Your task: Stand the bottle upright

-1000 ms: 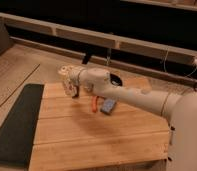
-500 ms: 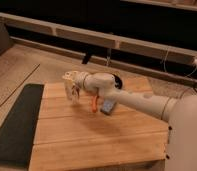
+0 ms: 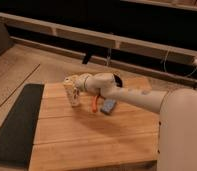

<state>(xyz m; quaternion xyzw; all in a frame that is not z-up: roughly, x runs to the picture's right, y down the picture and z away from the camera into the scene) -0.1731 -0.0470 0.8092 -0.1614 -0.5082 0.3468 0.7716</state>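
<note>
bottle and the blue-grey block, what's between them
The thin orange stick lies on the wooden table between the bottle and the blue-grey block, in the camera view. The gripper is at the bottle's top.

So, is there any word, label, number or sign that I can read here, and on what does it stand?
No text can be read anywhere.
On the bottle: no label visible.
On the block: no marking visible.
On the gripper, at the bottle over the table: no marking visible.
</note>
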